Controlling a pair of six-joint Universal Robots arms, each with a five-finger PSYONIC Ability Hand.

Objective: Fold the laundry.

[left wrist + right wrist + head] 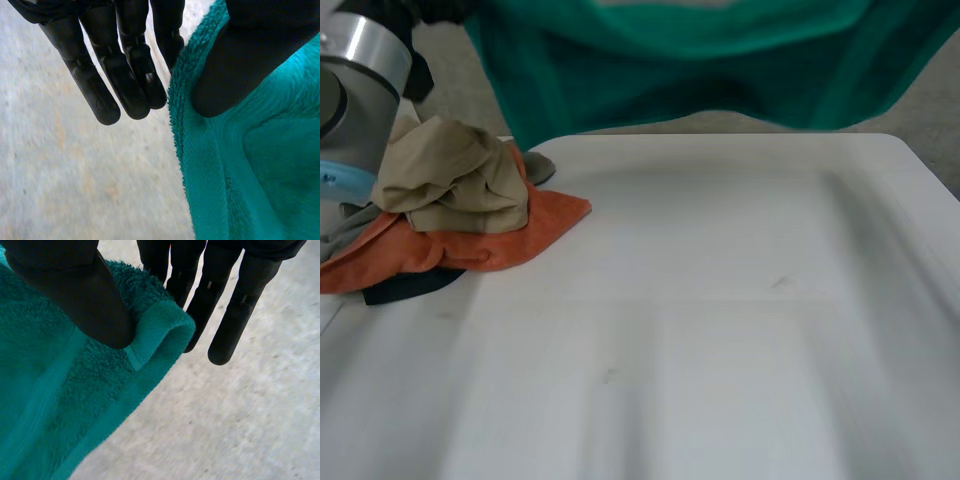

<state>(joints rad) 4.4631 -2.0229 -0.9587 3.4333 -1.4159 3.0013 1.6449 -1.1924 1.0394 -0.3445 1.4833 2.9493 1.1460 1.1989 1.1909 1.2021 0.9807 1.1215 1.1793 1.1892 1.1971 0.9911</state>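
Spreading step, by the look of it. Teal towel (700,70) up off the white table (720,330), hanging broad across the far edge, lower hem apparently clear of the surface.

Pinched at a side edge by the left hand (125,75): thumb pressed onto the terry face just inside the hem, fingers straight behind and beside that edge. Same story for the right hand (225,310): thumb clamped on the pile, hemmed corner curling out between thumb and straight fingers. Firm-looking grasps both, if a little shallow at that corner.

Waiting at the left of the table, towards the far side: a crumpled khaki garment (455,180) atop an orange cloth (530,235), with a dark cloth (410,288) peeking out underneath.

Next, most likely: draw the towel towards the near side and lower it flat onto the open middle, taut between the two hands. Only then a first fold. Worth watching: that right corner slipping from under the thumb.
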